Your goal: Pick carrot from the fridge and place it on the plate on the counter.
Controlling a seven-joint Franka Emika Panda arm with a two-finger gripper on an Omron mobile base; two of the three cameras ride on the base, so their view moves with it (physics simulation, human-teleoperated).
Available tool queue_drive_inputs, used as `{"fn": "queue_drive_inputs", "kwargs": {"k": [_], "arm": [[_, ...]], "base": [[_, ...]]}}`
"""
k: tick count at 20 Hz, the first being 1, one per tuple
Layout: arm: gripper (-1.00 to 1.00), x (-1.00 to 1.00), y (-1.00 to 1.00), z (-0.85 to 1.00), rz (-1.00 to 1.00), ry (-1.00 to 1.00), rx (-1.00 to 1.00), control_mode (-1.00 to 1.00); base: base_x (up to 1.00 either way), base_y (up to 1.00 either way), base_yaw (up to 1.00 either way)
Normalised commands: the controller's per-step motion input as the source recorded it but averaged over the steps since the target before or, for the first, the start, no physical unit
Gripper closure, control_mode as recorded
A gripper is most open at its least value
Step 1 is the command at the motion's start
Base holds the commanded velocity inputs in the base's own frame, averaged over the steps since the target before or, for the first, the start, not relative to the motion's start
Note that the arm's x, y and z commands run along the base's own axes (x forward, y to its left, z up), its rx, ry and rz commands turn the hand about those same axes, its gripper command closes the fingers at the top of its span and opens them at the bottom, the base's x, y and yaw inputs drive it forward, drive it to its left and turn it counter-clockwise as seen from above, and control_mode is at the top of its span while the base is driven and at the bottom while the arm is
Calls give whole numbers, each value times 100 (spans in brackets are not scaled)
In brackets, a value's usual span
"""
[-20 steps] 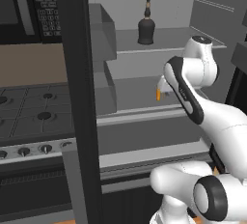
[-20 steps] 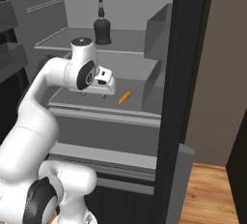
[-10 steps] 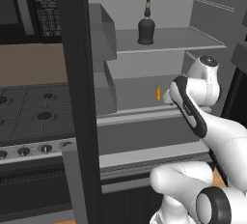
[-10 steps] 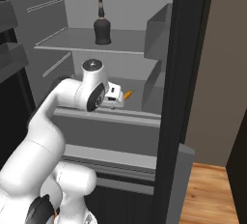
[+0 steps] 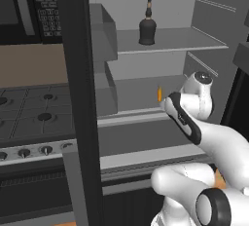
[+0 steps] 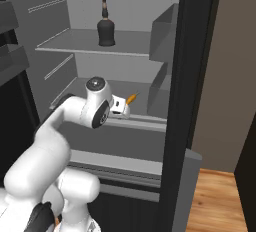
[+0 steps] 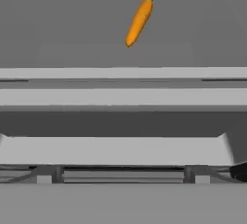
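Carrot [image 7: 139, 18] lying upper centre on fridge [image 5: 146, 86] shelf, gripper [image 6: 121, 107] just before it, jaw state apparently hidden, dark bottle [image 5: 147, 25] above.

White glossy arm [image 5: 214, 142] showing rounded, bulging link shells. Dark grey-black band running along the forearm link [image 5: 185, 120] in the left base view. Round wrist cap [image 6: 95, 83] carrying a grey disc with dark centre. Black circular joint face [image 6: 101, 117] sitting on the wrist side. Small white hand block [image 6: 118, 105] bearing dark square marks. Large dark ring joint [image 5: 212, 209] showing low down, near the base.
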Motion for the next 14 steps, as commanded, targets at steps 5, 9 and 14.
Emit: {"fn": "queue_drive_inputs", "kwargs": {"k": [5, 9, 14], "arm": [[-100, 43, 0, -1, -6, 0, 0, -100], [-100, 41, -1, 0, -5, 1, 0, -100], [-100, 50, -5, 0, -2, 0, 0, -100]], "base": [[0, 0, 0], [0, 0, 0], [0, 0, 0]]}}
